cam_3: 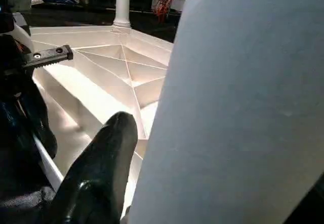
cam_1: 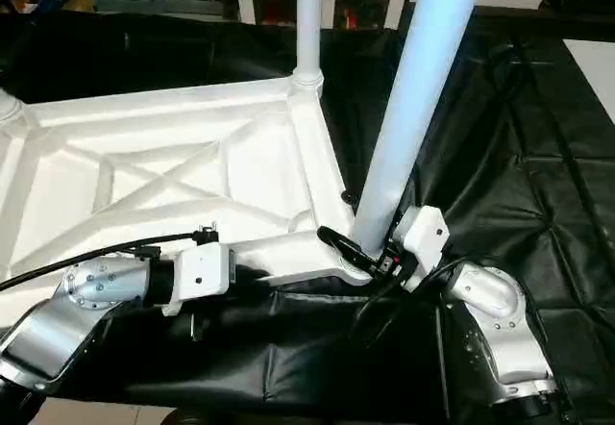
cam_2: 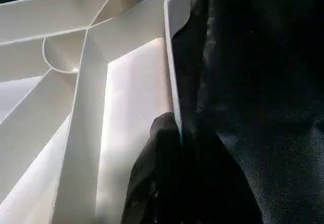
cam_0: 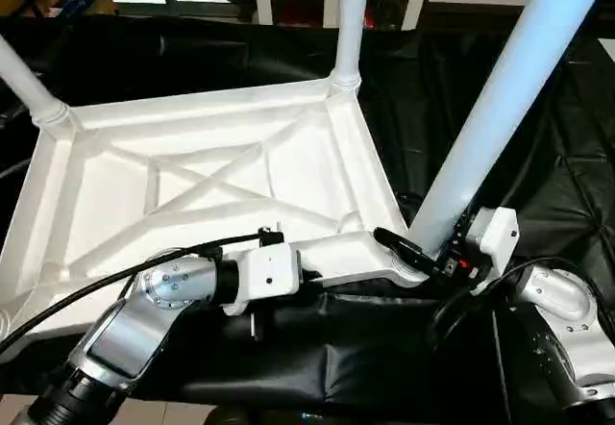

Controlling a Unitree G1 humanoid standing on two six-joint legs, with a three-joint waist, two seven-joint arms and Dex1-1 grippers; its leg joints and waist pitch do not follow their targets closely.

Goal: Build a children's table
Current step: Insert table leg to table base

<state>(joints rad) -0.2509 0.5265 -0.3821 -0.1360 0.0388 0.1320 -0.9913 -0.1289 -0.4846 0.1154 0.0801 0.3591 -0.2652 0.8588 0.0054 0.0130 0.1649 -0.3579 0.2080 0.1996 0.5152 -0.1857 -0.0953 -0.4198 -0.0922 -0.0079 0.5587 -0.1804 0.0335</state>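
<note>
the white tabletop [cam_0: 192,185] lies ribs-up, x-braced; my left gripper [cam_0: 404,249] is clenched on its near rim, my right gripper [cam_1: 384,252] grasping a tilted white leg [cam_0: 500,108] beside it.

The tabletop [cam_0: 192,185] lies underside-up on the work table [cam_0: 538,156], legs [cam_0: 351,21] upright.

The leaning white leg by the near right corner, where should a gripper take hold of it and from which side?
Probably low on the leaning leg, just above the tabletop corner, from the right, where the right gripper sits. It is a round tube, so fingers straddle it crosswise; gripping near the base steers it.
</note>
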